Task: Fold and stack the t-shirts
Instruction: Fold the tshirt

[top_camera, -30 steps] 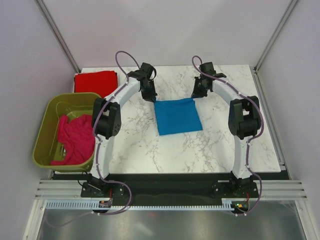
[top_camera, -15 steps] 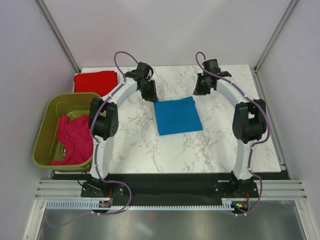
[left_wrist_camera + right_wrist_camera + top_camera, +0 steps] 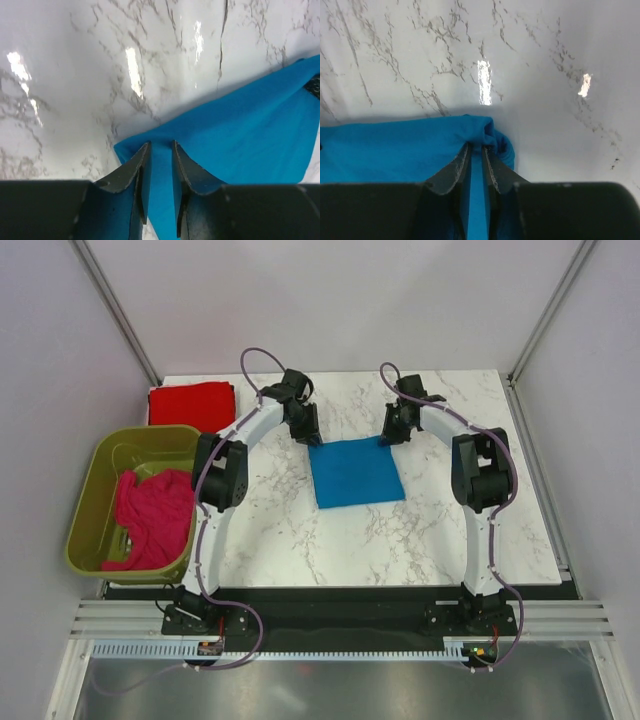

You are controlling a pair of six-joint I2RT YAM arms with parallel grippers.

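Showing blue t-shirt [image 3: 355, 472] folded flat in the middle of the table [image 3: 300, 530]. Left gripper [image 3: 159, 145] down at its far left corner, fingers a narrow slit apart, cloth flat underneath, not pinched. Right gripper [image 3: 476, 146] at the far right corner, slit narrower, cloth bunched round the tips; can't tell if gripped. Red t-shirt [image 3: 190, 403] folded at far left table corner. Magenta-pink t-shirt [image 3: 150, 520] crumpled in olive tub [image 3: 88, 510] off the table's left edge, near side.
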